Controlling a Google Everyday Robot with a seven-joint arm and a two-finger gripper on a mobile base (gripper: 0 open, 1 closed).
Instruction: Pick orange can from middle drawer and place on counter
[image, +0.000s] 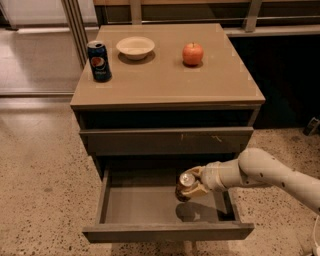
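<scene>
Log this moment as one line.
phase: grasp | gripper: shut on orange can, inside open middle drawer | counter: can not yet placed

Dim, warm light from above puts a soft sheen on the counter, where the apple casts a short shadow. In the middle drawer, the gripper clasping the orange can throws a dark shadow on the drawer floor beneath it.
</scene>
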